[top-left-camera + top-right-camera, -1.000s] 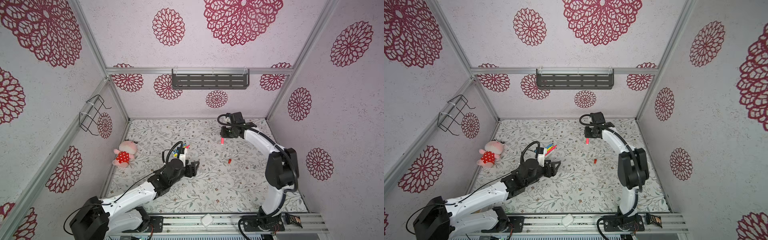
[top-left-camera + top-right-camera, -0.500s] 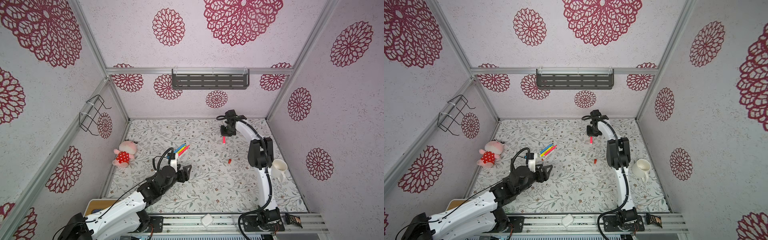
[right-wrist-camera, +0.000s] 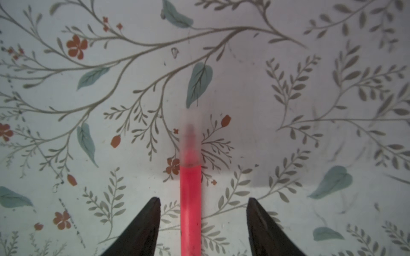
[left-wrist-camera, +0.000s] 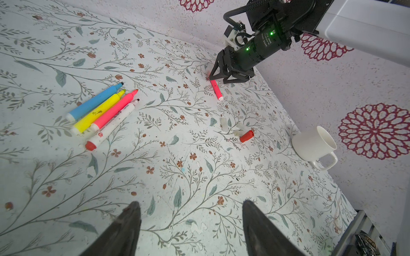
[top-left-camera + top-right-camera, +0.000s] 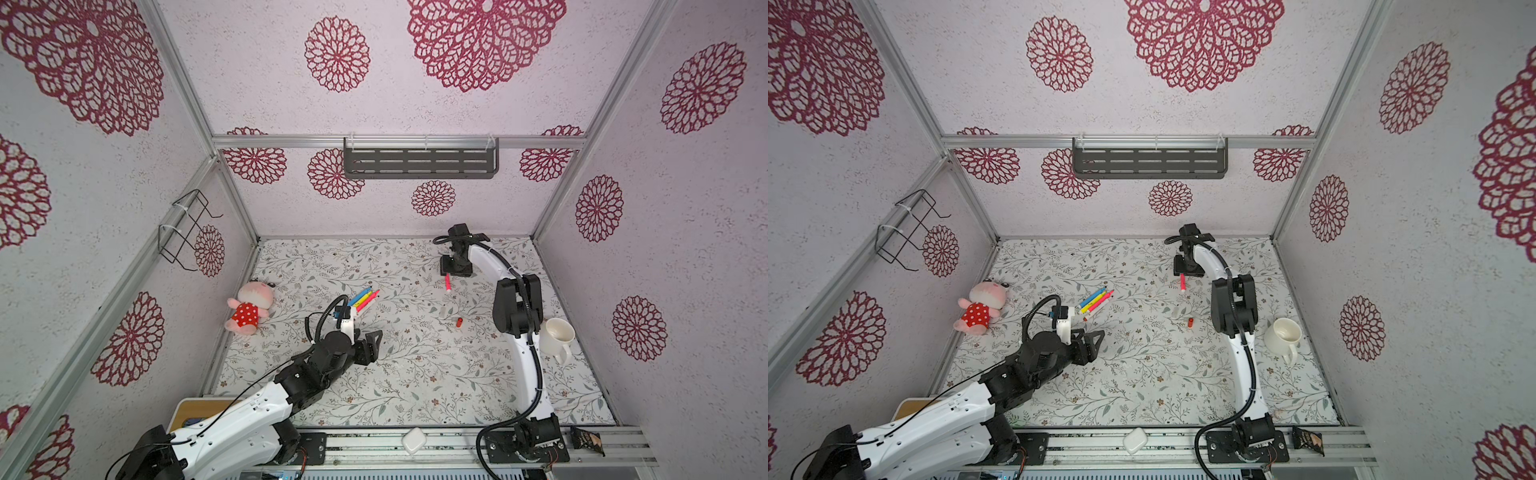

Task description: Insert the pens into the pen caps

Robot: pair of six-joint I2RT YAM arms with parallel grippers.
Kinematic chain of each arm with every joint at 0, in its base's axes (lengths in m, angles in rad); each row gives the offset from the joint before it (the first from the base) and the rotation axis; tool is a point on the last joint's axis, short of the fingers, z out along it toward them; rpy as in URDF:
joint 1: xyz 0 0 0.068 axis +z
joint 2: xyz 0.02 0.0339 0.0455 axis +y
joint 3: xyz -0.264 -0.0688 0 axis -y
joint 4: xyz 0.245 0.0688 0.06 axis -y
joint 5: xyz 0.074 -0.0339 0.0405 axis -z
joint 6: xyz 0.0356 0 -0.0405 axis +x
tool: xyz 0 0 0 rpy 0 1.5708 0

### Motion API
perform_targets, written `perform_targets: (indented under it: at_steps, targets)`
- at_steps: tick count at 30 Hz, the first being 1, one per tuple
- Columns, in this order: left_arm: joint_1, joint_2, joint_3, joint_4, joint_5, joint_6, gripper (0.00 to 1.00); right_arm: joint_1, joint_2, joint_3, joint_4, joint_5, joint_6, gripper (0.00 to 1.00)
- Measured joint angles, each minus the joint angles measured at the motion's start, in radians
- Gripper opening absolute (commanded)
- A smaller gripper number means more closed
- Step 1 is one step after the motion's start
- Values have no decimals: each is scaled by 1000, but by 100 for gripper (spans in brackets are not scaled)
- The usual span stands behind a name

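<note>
Presently the right gripper (image 3: 202, 199) stands well open over the pink pen (image 4: 216, 90) and holds nothing. The pen lies flat on the bench (image 4: 199, 177), right of centre in both top views. Its far end looks pale and blurred, probably a clear cap seated on it. The left gripper (image 4: 190, 204), lower centre, is likewise wide and empty. Judged next: take hold of the pink pen under the right gripper.
</note>
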State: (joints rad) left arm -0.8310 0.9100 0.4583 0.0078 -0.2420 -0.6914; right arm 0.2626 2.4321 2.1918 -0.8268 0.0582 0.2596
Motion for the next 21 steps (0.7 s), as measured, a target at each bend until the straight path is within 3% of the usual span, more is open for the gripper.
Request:
perform_targets:
  at_steps: [5, 8, 12, 15, 18, 21]
  targets:
    - [0, 8, 29, -27, -36, 31, 79, 37, -245, -100, 15, 60, -5, 67]
    - [1, 30, 58, -38, -63, 53, 84, 80, -514, -258, 111, 68, -16, 67]
    - [41, 92, 111, -54, -73, 78, 86, 152, -933, -613, 323, 14, -41, 70]
    - [125, 167, 166, -77, -45, 87, 85, 181, -1184, -932, 515, -60, -41, 74]
    - [199, 243, 213, -94, -10, 101, 84, 179, -1340, -1215, 649, -117, -21, 75]
    - [245, 337, 270, -108, 20, 125, 83, 180, -1395, -1423, 705, -164, 23, 74]
